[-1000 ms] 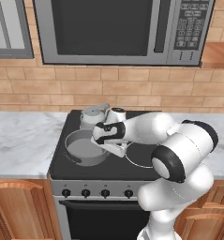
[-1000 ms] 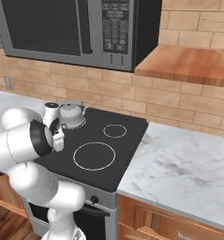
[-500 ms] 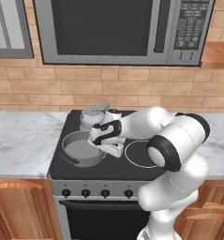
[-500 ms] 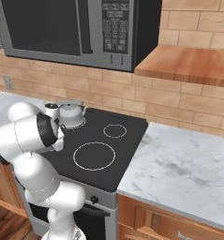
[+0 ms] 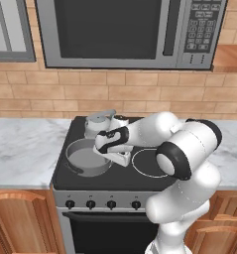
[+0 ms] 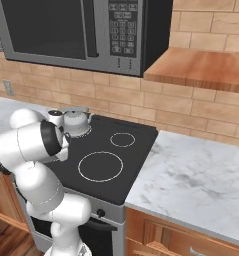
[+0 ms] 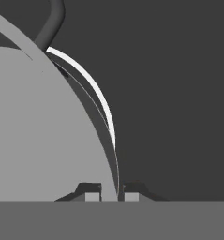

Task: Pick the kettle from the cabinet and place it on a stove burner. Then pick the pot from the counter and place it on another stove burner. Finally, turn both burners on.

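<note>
Pot (image 5: 88,158) rim between tool (image 7: 109,193) tips (pinched)

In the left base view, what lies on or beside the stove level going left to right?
Left counter → pot → tool gripping the pot's rim → empty front burner ring → right counter.

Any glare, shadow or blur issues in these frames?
Left base view: flat even light, no glare on the cooktop, pot and kettle sharp. Right base view: soft, low-detail render. Hand view: pot wall fills the left, plain grey, no shadow cues.
</note>
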Controlling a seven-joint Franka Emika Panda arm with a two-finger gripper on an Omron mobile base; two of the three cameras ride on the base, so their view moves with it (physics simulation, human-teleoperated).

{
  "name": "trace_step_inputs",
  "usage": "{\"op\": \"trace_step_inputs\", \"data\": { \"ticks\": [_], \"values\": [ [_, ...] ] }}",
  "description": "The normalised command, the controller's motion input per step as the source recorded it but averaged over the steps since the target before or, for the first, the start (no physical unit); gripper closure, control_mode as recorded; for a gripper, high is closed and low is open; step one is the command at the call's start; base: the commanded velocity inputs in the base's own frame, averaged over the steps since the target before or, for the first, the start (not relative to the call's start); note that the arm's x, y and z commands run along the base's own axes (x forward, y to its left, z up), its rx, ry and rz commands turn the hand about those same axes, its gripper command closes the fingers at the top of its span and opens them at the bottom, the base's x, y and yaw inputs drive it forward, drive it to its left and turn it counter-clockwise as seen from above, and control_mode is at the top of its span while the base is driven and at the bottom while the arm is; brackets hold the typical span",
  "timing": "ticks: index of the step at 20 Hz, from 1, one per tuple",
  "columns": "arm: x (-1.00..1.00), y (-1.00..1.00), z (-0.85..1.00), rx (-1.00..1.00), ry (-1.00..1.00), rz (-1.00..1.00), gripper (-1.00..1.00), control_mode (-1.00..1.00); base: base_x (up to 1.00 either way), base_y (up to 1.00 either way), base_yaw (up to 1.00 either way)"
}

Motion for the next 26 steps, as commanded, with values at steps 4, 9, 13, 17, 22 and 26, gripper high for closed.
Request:
{"op": "trace_step_inputs", "data": {
  "ticks": [4,9,13,17,22,26],
  "values": [
    [0.02,-0.08,0.00,0.00,0.00,0.00,1.00,-1.00,0.00,0.00,0.00],
    [0.17,-0.07,0.00,0.00,0.00,0.00,1.00,-1.00,0.00,0.00,0.00],
    [0.20,-0.05,0.00,0.00,0.00,0.00,1.00,-1.00,0.00,0.00,0.00],
    [0.19,0.00,-0.01,0.00,0.00,0.00,1.00,-1.00,0.00,0.00,0.00],
    [0.14,0.00,-0.10,0.00,0.00,0.00,-1.00,-1.00,0.00,0.00,0.00],
    [0.02,0.00,-0.07,0.00,0.00,0.00,-1.00,-1.00,0.00,0.00,0.00]
  ]
}}
